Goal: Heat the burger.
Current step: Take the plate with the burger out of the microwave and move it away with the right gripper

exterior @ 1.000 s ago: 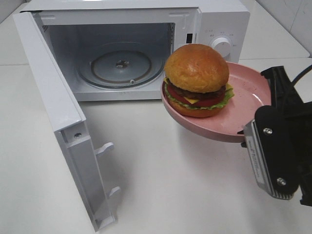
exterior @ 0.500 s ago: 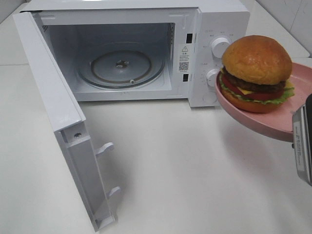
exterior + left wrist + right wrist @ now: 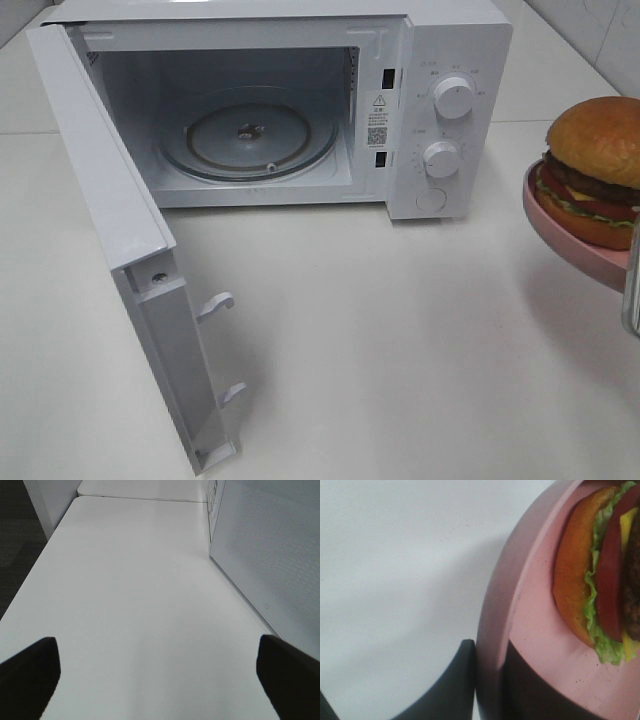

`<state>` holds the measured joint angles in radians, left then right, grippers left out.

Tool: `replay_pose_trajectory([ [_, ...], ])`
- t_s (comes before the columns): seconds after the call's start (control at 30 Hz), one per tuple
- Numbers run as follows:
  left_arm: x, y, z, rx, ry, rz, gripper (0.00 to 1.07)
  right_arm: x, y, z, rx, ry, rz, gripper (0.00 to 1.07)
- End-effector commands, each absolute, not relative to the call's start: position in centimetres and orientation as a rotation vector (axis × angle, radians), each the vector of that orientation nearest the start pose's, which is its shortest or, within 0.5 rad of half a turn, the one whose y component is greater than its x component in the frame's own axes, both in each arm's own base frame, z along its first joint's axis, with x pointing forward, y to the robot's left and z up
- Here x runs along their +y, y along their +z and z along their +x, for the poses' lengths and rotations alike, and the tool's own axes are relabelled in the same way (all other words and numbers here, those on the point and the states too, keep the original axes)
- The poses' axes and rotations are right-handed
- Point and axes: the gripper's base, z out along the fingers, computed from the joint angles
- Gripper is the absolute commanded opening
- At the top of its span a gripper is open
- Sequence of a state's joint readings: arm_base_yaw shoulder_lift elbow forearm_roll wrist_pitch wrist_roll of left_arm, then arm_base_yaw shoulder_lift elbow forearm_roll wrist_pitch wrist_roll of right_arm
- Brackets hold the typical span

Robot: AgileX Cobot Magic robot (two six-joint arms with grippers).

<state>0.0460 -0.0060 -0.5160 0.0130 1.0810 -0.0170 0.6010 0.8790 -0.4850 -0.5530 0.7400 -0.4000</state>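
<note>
Right tool [image 3: 487, 685] pinches the rim of the one pink plate [image 3: 540, 645], a finger either side; left tool [image 3: 155, 675] gapes wide over bare tabletop [image 3: 135, 590], holding nothing. One burger [image 3: 598, 170] rides the plate above the tabletop, right of the microwave [image 3: 440, 60], cut off by the frame edge: glossy brown bun, lettuce, tomato, cheese, dark patty. Farther back, one open door [image 3: 110, 230], one glass turntable [image 3: 250, 135], two knobs [image 3: 455, 98].

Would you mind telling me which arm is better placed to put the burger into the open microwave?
The right. Its hand already grips the pink plate carrying the burger. The left hand is open and empty over bare table.
</note>
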Motion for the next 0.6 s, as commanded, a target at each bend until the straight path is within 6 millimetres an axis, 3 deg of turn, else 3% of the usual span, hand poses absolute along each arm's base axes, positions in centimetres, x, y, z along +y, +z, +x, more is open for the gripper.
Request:
replay_pose_trajectory([
  [0.03, 0.1, 28.1, -1.1, 2.013, 0.032, -0.071, 1.0, 5.1, 24.9, 14.1, 2.016, -0.582, -1.382, 0.0],
  [0.27, 0.1, 28.1, -1.1, 2.013, 0.032, -0.071, 1.0, 4.8, 25.1, 14.4, 2.082, -0.591, -1.215, 0.0],
  [0.6, 0.1, 28.1, -1.1, 2.013, 0.032, -0.071, 1.0, 5.0, 23.2, 15.6, 2.282, -0.625, -1.07, 0.0],
])
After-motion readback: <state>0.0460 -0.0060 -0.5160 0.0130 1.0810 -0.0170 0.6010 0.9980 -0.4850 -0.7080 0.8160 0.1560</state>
